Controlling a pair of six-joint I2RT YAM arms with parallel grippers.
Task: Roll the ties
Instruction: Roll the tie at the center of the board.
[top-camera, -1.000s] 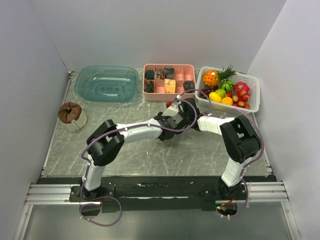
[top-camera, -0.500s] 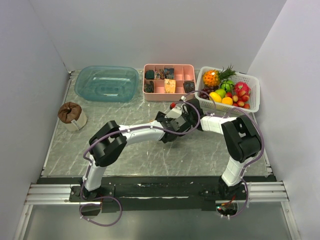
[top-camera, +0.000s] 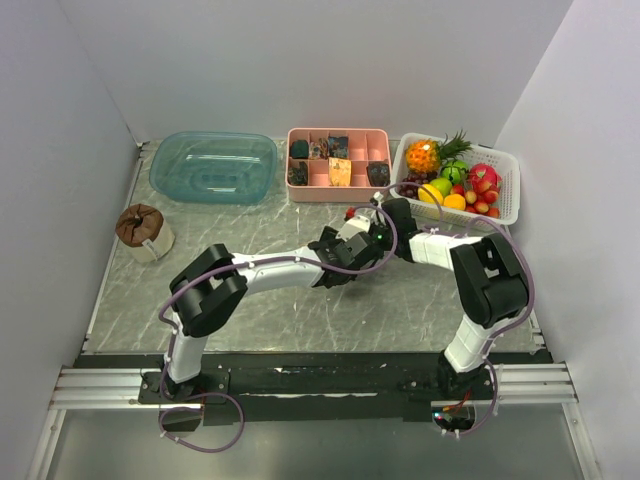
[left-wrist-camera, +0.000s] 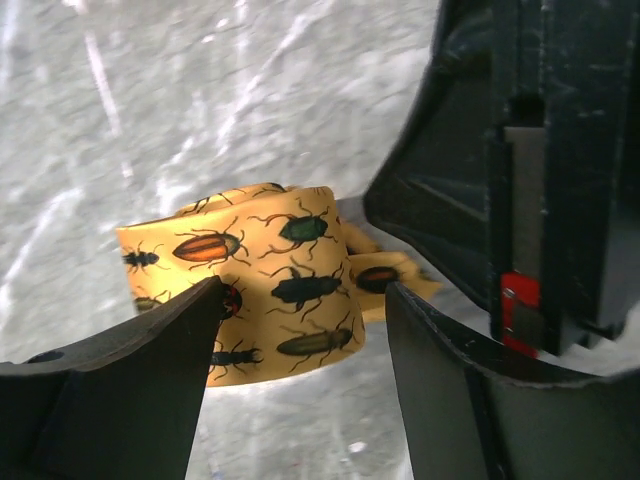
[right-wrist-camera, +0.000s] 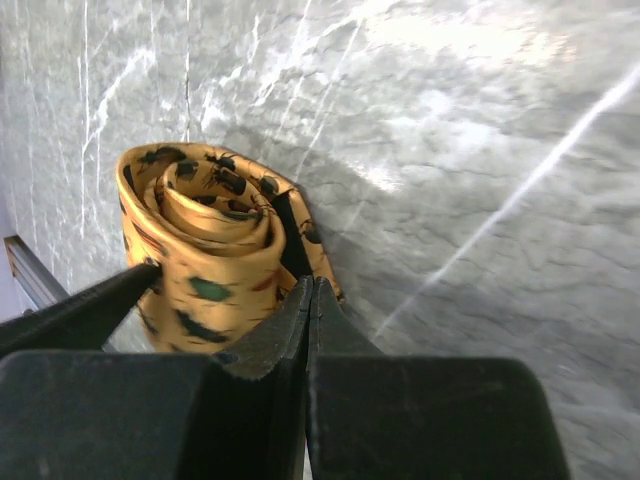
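The tie (left-wrist-camera: 262, 262) is golden-yellow cloth printed with beetles in dark brown, green and orange. It is wound into a compact coil with its spiral layers exposed at one end. It rests on the grey marbled table (right-wrist-camera: 480, 170), and a short loose flap protrudes beside the coil.

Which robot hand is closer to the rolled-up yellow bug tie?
Left: the left hand, open, straddles the tie; the right hand, shut, sits just beside it.

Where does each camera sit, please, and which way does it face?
Top external: above and behind the bases, looking down on the table; both arms show.
Left wrist: mounted there, looking through the open left gripper at the rolled tie.
Right wrist: mounted there, looking past the shut right gripper at the tie.
Both wrist views share the tie.
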